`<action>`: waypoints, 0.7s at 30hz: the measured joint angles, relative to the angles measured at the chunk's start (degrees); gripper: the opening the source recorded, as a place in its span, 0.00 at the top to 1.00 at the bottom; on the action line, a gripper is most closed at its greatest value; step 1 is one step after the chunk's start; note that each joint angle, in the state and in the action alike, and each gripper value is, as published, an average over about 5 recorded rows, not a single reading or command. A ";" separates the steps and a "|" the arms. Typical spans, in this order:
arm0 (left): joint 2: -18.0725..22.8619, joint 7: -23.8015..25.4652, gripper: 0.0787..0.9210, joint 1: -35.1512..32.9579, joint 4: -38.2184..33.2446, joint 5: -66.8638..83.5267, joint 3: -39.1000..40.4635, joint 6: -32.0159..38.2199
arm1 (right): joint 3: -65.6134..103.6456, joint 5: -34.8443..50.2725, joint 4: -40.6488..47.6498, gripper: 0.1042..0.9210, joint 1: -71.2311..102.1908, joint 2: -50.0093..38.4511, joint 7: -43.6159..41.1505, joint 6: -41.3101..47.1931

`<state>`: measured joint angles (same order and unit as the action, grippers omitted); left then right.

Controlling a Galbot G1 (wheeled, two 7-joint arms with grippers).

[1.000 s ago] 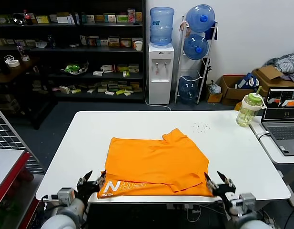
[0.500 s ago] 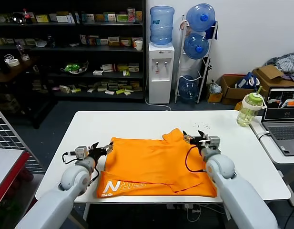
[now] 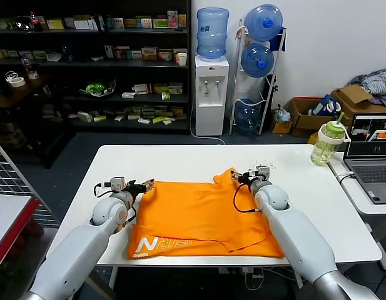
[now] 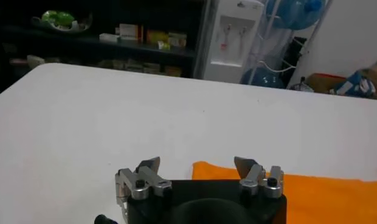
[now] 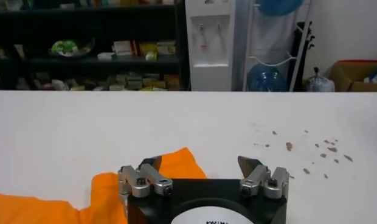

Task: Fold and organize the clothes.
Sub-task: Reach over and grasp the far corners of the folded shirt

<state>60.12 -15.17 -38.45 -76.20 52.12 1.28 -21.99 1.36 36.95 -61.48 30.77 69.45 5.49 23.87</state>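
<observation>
The orange T-shirt [image 3: 202,215] lies partly folded on the white table [image 3: 305,187], with white lettering at its near left edge. My left gripper [image 3: 145,185] is open at the shirt's far left corner; the corner [image 4: 208,171] shows between its fingers in the left wrist view, where the gripper [image 4: 197,165] holds nothing. My right gripper [image 3: 243,177] is open at the far right sleeve; the sleeve tip [image 5: 179,162] shows by one finger in the right wrist view, where the gripper [image 5: 199,163] is empty.
A green-lidded bottle [image 3: 326,144] stands on the white table's far right corner and a laptop [image 3: 372,159] at the right on a side table. Small dark crumbs [image 3: 264,165] lie on the table behind the shirt. Shelves and a water dispenser [image 3: 211,81] stand beyond the table.
Both arms have swung from the table's near edge up to the shirt's far corners, then settled closer onto the left corner and the right sleeve. The shirt has not moved.
</observation>
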 measured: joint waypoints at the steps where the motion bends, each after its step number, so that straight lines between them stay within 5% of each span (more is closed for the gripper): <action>1: 0.21 0.05 0.12 0.44 0.57 -0.02 0.22 -0.12 | -0.27 0.01 0.52 0.12 -0.30 0.12 -0.16 0.15; 10: 0.80 -0.03 0.14 2.18 3.28 -0.18 1.98 -1.67 | -1.77 0.67 2.83 0.37 -1.55 0.85 -0.67 2.11; 21: 1.45 0.71 0.50 2.86 4.75 -0.16 2.83 -1.73 | -2.45 1.20 2.85 0.75 -1.46 0.78 -1.45 2.34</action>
<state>61.56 -14.47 -35.59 -71.45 51.96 4.11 -23.71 -1.10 38.15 -58.63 29.30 70.24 4.03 26.21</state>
